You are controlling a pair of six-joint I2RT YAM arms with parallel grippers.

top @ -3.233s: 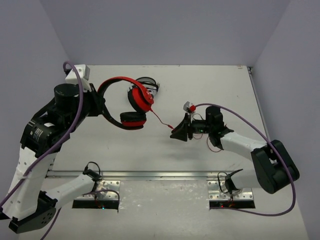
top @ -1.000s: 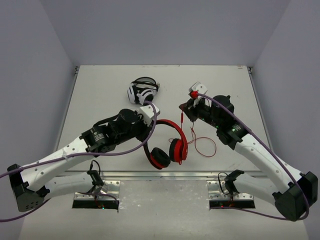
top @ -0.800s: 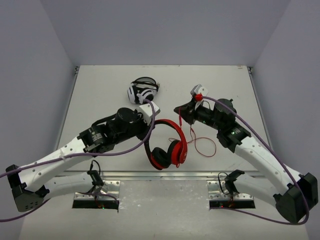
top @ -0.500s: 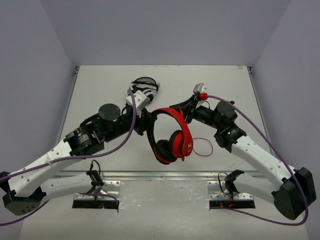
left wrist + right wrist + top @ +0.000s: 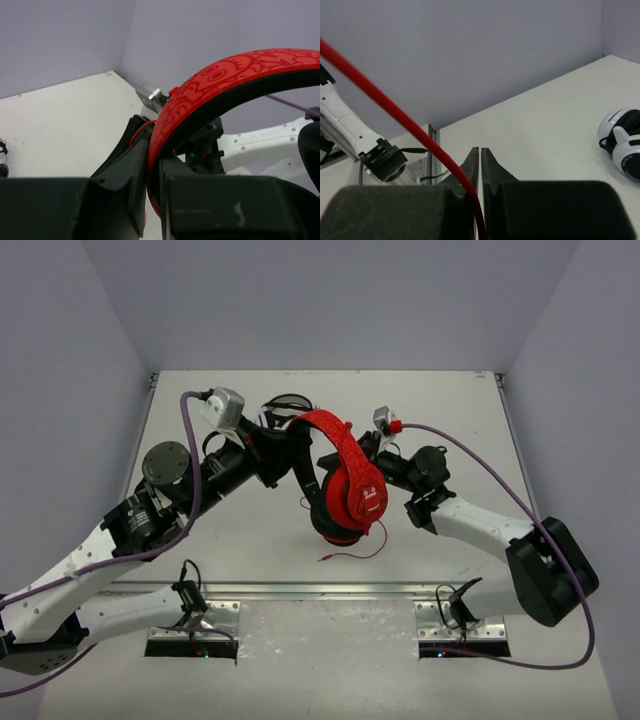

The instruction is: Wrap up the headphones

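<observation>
The red headphones hang in the air over the middle of the table. My left gripper is shut on the red-and-black headband, which passes between its jaws in the left wrist view. The ear cups hang below. My right gripper is just right of the headband, partly hidden behind it. Its jaws are closed with the thin red cord running down between them. The cord's loose end lies on the table under the ear cups.
The white-and-black headphones lie at the back of the table behind my left gripper, and also show in the right wrist view. A metal rail runs along the near table edge.
My left gripper has lifted and turned the headphones toward the back. My right gripper has moved left, close against the headband. The cord on the table has moved left and its loop has opened.
</observation>
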